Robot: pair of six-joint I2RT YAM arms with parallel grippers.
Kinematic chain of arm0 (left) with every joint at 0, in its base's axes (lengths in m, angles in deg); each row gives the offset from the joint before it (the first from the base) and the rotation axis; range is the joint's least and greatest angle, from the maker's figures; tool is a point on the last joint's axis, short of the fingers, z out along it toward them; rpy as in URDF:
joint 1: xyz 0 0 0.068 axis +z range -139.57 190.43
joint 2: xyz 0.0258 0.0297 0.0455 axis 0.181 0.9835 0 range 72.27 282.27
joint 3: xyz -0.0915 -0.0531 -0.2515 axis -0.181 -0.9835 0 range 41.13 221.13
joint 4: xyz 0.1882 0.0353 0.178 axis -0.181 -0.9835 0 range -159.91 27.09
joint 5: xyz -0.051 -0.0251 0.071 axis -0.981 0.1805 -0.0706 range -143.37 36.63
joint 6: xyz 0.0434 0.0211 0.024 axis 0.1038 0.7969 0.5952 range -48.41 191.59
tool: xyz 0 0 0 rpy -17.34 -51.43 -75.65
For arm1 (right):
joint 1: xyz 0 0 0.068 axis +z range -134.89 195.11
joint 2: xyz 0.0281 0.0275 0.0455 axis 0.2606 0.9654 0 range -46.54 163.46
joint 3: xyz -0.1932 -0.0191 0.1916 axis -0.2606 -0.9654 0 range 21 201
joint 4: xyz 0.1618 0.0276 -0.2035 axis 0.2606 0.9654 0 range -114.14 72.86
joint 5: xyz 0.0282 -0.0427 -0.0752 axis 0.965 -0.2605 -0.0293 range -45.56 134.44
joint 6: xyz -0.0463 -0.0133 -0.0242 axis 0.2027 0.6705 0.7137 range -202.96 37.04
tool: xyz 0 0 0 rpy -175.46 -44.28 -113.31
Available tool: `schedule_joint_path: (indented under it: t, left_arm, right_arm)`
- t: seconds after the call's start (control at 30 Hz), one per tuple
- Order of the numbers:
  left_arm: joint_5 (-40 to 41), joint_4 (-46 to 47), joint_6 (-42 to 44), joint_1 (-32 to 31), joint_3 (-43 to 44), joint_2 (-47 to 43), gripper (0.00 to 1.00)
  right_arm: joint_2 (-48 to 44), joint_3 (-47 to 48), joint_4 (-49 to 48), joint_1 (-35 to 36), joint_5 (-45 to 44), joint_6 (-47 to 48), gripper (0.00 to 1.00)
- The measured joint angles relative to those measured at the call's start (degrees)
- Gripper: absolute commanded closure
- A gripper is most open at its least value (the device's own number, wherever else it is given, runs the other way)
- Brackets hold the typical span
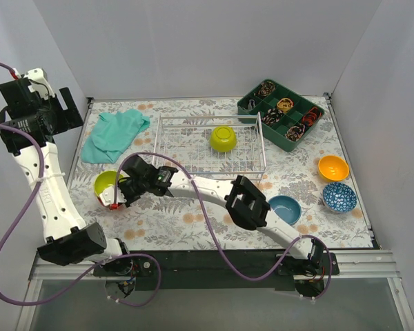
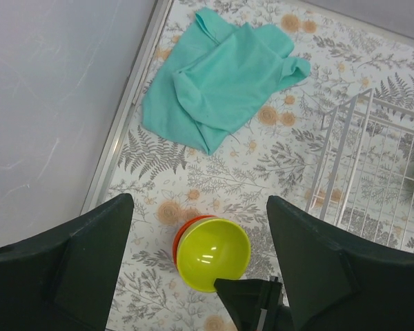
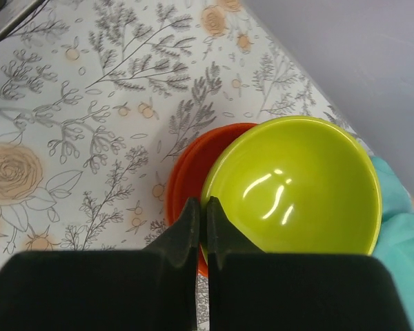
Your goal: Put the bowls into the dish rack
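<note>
Right tool [image 3: 202, 205] is down at the near rim of the lime-green bowl [image 3: 297, 186]. Its fingers are drawn almost together, one tip outside the rim and one inside, pinching that edge. The bowl sits nested in an orange-red bowl [image 3: 186, 165], and the pair rests on the floral bench [image 1: 193, 221] at front left, just beside the dish rack's near-left corner. The left tool [image 2: 199, 203] hangs high off to the left of the bowls, fingers spread wide with nothing between them, pointing at a slant with the nested pair in view.

Moving out, the dish rack [image 1: 193, 162] stands mid-bench. A second lime-green bowl [image 1: 223, 138] is inside it, turned over towards the far right. A teal cloth [image 1: 114, 134] lies crumpled left of the rack.

On the right, a blue bowl [image 1: 284, 209] sits beside the right arm. An orange bowl [image 1: 333, 167] and a blue patterned bowl [image 1: 339, 197] sit close together near the right edge. The dark green compartment tray [image 1: 252, 109] sits at far right, holding small items.
</note>
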Motion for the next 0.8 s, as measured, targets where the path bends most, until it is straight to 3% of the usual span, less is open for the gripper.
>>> schedule_joint_path:
  t: [0.33,0.47,0.57,0.8]
  left_arm:
    - [-1.4,6.9,-1.4,0.0,1.1,-4.7,0.22]
    - [-3.0,10.4,-2.4,0.0,1.4,-5.5,0.22]
    - [-5.7,12.9,-3.5,0.0,0.7,-5.6,0.24]
    - [-17.6,17.0,-6.8,-0.5,-3.1,-4.0,0.31]
  right_arm:
    - [-11.1,-3.5,-7.6,-3.5,-9.0,-14.0,0.99]
    - [-17.2,-5.9,-10.1,-6.7,-12.9,-24.2,0.99]
    - [-21.9,-8.0,-12.2,-10.9,-16.7,-37.5,0.99]
    - [-32.4,-22.4,-15.9,-20.9,-24.7,-53.1,0.99]
